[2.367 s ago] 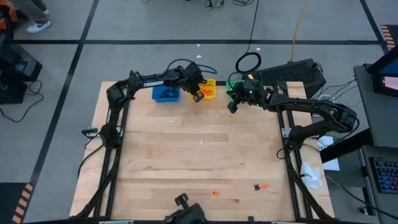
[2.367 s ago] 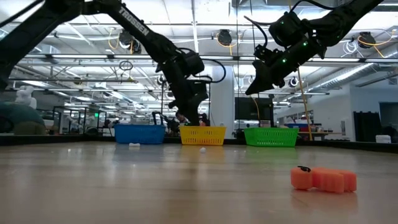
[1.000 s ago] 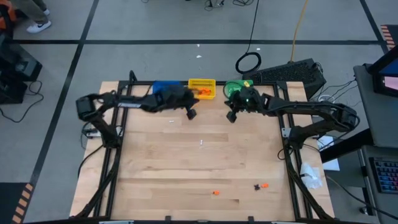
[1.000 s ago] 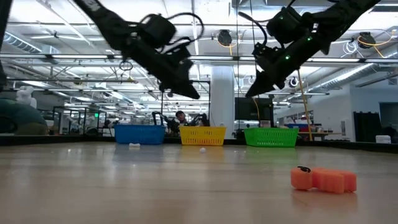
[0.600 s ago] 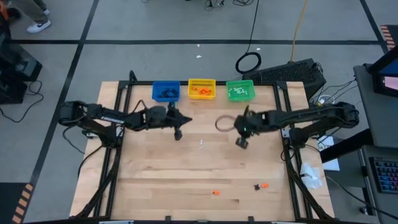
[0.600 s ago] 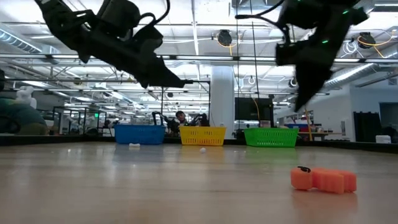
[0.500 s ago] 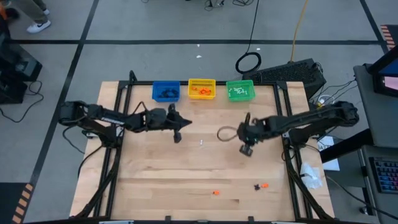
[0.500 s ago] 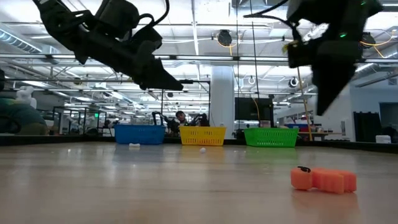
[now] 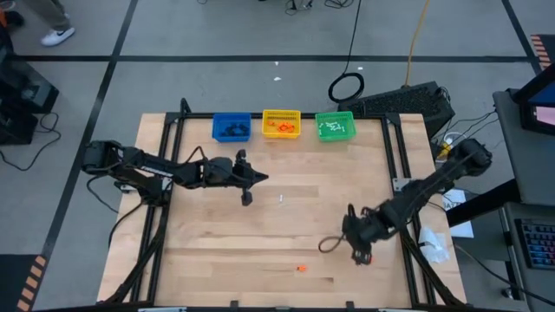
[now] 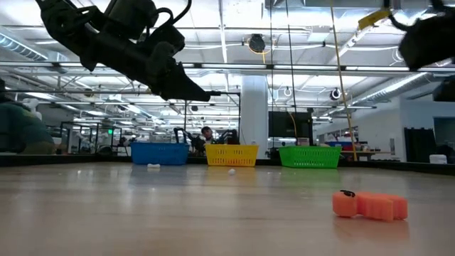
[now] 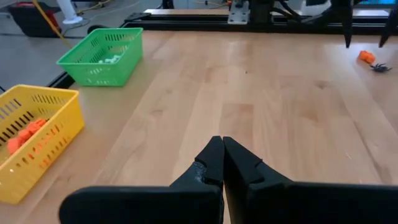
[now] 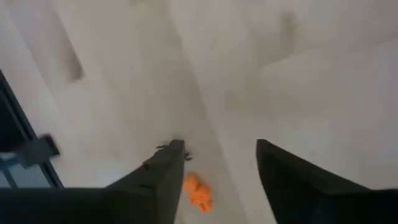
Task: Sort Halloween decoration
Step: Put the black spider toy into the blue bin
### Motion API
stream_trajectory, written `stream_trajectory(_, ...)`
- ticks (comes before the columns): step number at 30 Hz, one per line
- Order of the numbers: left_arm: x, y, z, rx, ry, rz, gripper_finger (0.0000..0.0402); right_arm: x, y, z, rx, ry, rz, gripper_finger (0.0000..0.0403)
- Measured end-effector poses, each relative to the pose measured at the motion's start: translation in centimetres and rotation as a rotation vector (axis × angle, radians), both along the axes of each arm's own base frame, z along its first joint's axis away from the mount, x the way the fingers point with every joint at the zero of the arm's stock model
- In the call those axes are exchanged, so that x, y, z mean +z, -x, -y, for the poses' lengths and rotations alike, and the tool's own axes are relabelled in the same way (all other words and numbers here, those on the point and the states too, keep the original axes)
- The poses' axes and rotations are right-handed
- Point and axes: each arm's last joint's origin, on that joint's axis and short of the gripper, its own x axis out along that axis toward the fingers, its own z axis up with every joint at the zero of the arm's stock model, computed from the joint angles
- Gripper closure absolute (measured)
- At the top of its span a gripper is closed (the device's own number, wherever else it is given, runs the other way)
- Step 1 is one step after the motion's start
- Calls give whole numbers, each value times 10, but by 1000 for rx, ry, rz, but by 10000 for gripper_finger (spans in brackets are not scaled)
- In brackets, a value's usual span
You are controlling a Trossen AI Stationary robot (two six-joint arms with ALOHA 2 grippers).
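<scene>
The right gripper (image 12: 214, 168) is held low over the wooden table (image 9: 260, 234), fingers spread, directly above a small orange plastic trinket (image 12: 198, 191) and black spidery trinket (image 12: 175, 148) near the front right edge. The left gripper (image 11: 222, 163) is suspended mid-table, fingers pressed together.

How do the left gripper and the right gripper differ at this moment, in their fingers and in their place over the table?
The left gripper has its fingers pressed together, while the right gripper has its fingers spread wide apart. The left gripper hovers over the table's far half, nearer the blue bin; the right gripper is over the near right part, close above an orange decoration and a black one. Neither holds anything.
</scene>
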Motion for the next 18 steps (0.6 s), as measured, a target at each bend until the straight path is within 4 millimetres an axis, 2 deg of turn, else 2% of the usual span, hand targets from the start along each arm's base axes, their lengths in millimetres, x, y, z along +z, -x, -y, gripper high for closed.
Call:
stream_trajectory(5, 0, 0, 0, -1, 0, -1, 402, -17, 1, -20, 55, 21, -39, 182)
stream_trajectory(12, 0, 0, 0, -1, 0, -1, 402, -42, -2, -44, 119, 20, -49, 179)
stream_trajectory(18, 0, 0, 0, -1, 0, -2, 402, -53, 2, -53, 163, 59, -67, 179)
